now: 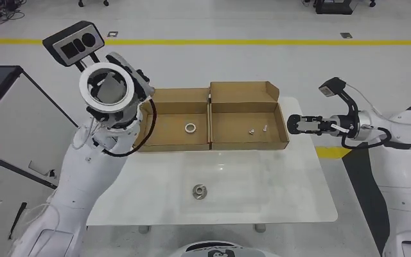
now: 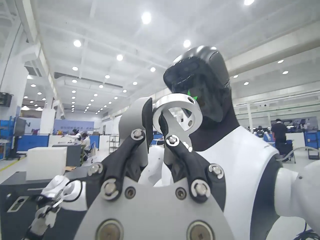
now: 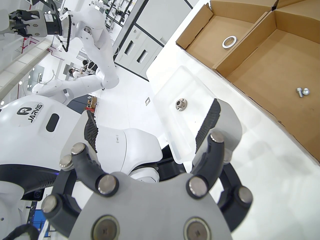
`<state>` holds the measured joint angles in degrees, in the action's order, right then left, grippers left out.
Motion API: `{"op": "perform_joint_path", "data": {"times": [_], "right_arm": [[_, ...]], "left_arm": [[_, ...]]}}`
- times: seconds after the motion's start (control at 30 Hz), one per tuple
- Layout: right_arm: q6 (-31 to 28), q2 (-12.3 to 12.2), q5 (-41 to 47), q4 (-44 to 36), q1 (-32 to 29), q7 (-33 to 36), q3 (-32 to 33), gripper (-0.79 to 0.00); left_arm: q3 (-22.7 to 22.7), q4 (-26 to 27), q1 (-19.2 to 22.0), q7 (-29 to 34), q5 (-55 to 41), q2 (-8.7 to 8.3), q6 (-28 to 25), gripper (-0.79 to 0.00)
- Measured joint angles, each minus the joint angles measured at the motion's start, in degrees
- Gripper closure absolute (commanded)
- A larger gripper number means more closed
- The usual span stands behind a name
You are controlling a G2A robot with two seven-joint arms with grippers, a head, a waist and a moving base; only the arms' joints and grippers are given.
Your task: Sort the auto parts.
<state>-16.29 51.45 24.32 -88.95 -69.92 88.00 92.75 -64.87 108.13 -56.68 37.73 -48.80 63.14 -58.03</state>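
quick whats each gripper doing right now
Left gripper: closed on a metal ring.
Right gripper: open, holding nothing.

Two boxes (image 1: 180,96) (image 1: 244,90), two rings (image 1: 190,127) (image 2: 178,100) (one held), two bolts (image 1: 252,131) (image 1: 263,128), one hub (image 1: 200,190)

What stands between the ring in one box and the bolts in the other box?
Right wrist view: between ring and bolts lie bare box floor and the boxes' adjoining walls.
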Motion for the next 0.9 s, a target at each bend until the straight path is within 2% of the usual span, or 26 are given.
{"op": "perform_joint_path", "data": {"times": [0.23,0.37,0.47,0.6,0.7,0.9], "right_arm": [[0.0,0.0,0.0,0.0,0.0,0.0,0.0,-0.785],[0.0,0.0,0.0,0.0,0.0,0.0,0.0,-0.785],[0.0,0.0,0.0,0.0,0.0,0.0,0.0,-0.785],[0.0,0.0,0.0,0.0,0.0,0.0,0.0,-0.785],[0.0,0.0,0.0,0.0,0.0,0.0,0.0,-0.785],[0.0,0.0,0.0,0.0,0.0,0.0,0.0,-0.785]], "left_arm": [[-0.5,-0.3,-0.2,3.6,-7.7,0.96,0.0,0.0],[-1.7,-2.5,-0.4,6.6,-4.0,1.13,0.2,0.0],[-3.1,-3.7,-0.4,7.9,2.6,1.07,1.0,0.0],[-4.5,-3.3,-1.2,6.6,11.1,1.2,2.0,0.0],[-4.5,-2.5,-1.8,4.6,13.4,1.44,2.3,0.0],[-3.0,-0.9,-2.6,0.2,6.2,2.08,1.2,0.0]]}}
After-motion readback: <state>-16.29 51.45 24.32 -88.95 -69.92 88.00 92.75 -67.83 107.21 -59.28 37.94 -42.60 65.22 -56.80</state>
